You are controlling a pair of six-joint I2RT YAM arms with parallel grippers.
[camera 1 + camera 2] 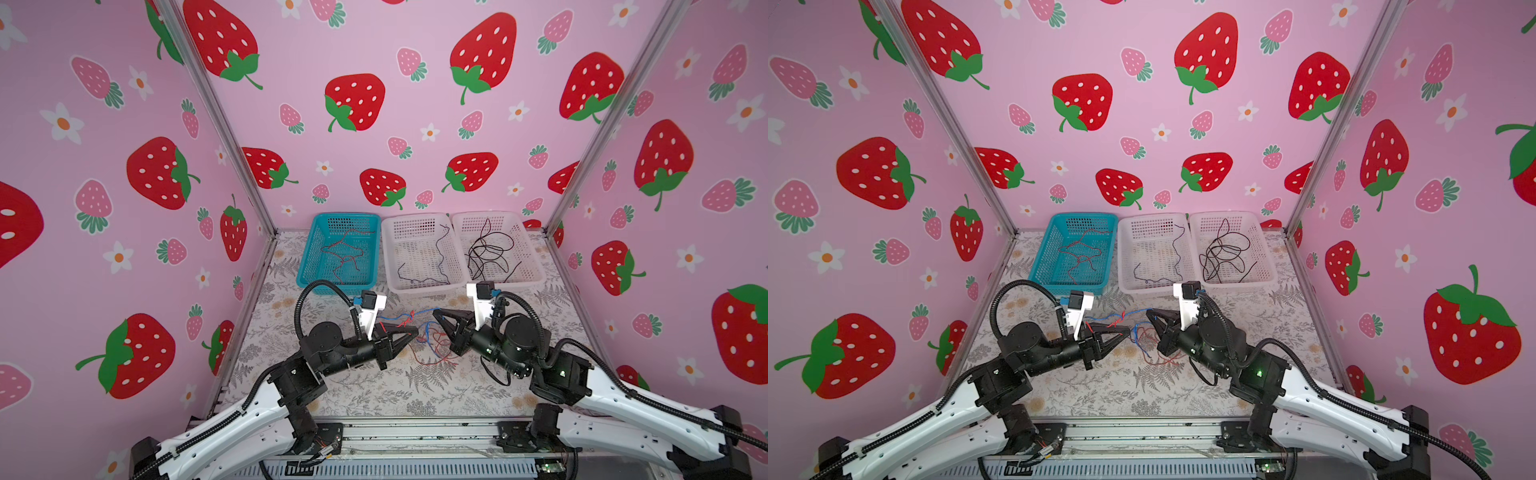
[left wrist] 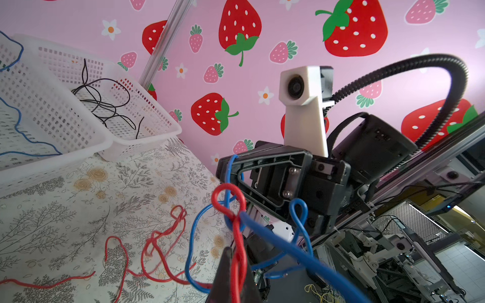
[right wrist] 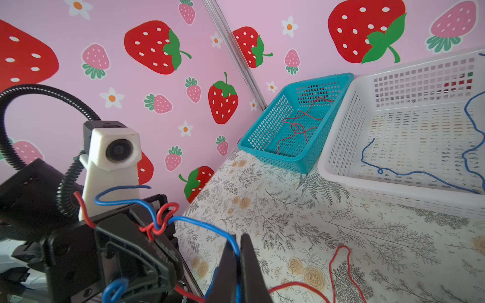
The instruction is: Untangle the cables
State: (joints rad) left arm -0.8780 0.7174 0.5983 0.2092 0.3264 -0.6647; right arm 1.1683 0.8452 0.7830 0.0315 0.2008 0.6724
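Our left claw (image 2: 233, 267) is pressed together on the red cable (image 2: 237, 244), though its tips are partly hidden behind the cable in the left wrist view. Our right claw (image 3: 237, 262) pinches the blue cable (image 3: 210, 227) between its fingers. Where that cable runs on below them is cut off.

Between the two claws, raised off the tabletop (image 1: 374, 395), red and blue twist into a knot (image 1: 409, 320). We cannot tell how the strands cross inside it. Their loose lengths lie on the tabletop, partly hidden behind the right claw in both top views.

At the back, a teal basket (image 1: 311, 253) holds a red strand (image 1: 347, 258). A white basket (image 1: 390, 257) holds a dark blue strand (image 1: 438, 250), and a second white basket (image 1: 528, 257) just beside it holds black strands (image 1: 486, 249). Small marks on the right arm's black housing (image 2: 380, 139) are too blurred for us to read.
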